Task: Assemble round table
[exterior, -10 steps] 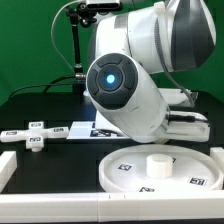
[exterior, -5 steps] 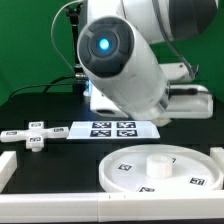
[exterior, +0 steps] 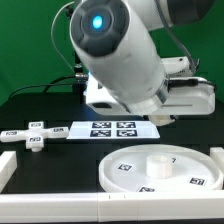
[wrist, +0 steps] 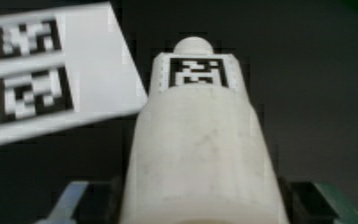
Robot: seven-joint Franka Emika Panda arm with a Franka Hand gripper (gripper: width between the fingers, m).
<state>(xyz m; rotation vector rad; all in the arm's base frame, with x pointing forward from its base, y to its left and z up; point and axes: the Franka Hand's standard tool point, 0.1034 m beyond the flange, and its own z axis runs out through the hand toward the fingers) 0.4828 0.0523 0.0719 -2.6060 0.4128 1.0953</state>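
Observation:
In the wrist view the long white peg [wrist: 197, 130] lies lengthwise between my gripper's [wrist: 194, 206] two dark fingers, its square tag near the far end. The jaws press on both of its sides and hold it above the black mat. In the exterior view the arm hides the fingers and most of the peg. The large rimmed round disc [exterior: 190, 160] lies flat at the exterior view's front right, with a small raised stub at its middle. The small cross-shaped piece [exterior: 35, 135] lies at the exterior view's left.
The marker board [exterior: 112, 128] lies on the mat between the cross-shaped piece and the arm; it also shows in the wrist view [wrist: 51, 70] beside the peg. Plain white bars [exterior: 60, 200] edge the mat at the front and left.
The arm has risen, uncovering more of the marker board. The disc and the cross-shaped piece have not moved.

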